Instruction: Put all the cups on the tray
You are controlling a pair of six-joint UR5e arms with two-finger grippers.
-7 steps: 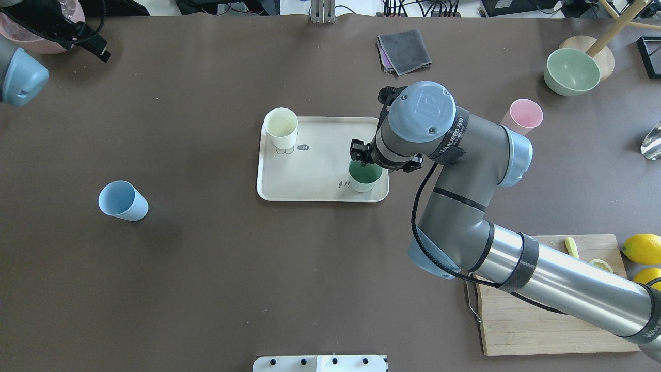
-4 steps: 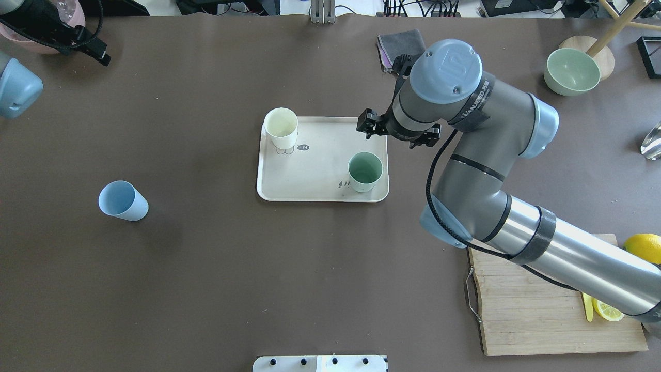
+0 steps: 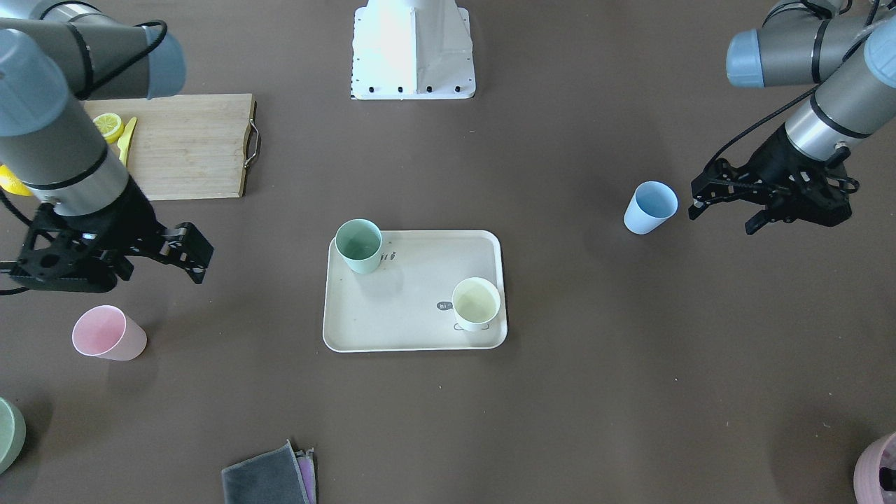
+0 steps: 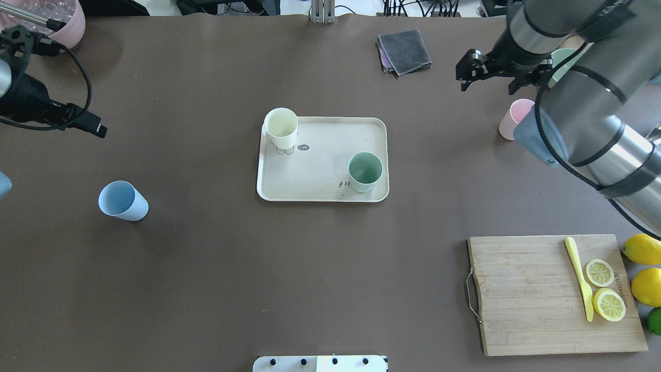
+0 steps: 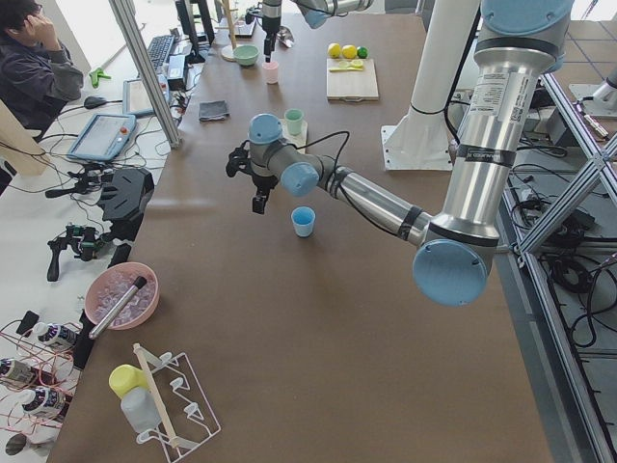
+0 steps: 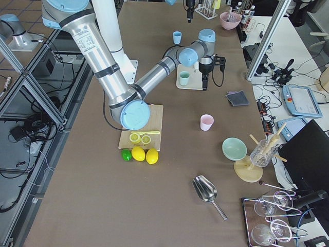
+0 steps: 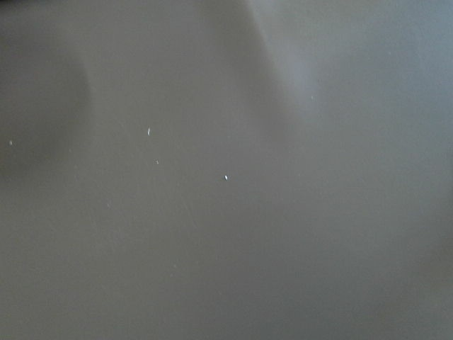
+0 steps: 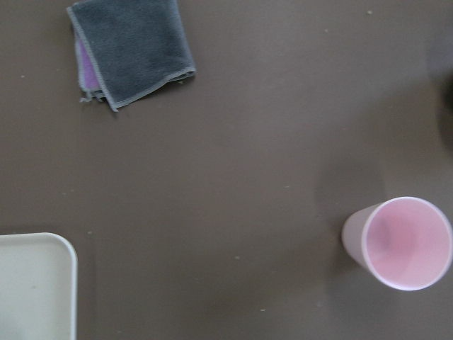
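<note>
The beige tray (image 4: 320, 170) lies mid-table, also in the front view (image 3: 406, 308). On it stand the cream-yellow cup (image 4: 281, 128) and the green cup (image 4: 365, 171). The light blue cup (image 4: 122, 200) stands on the table to the left. The pink cup (image 4: 510, 124) stands at the far right, partly hidden by my right arm; it shows whole in the right wrist view (image 8: 403, 243). My right gripper (image 4: 466, 68) is open and empty, raised beside the pink cup. My left gripper (image 4: 89, 124) looks open and empty, beyond the blue cup (image 3: 651, 206).
A grey cloth (image 4: 404, 50) lies at the back. A green bowl (image 4: 560, 64) is at the far right. A wooden cutting board (image 4: 521, 294) with lemon slices and a yellow knife is front right, lemons beside it. A pink bowl (image 4: 62, 20) stands at the back left.
My right gripper has let go of the green cup on the tray and swung back and right to beside the pink cup. My left arm has come in over the table's left.
</note>
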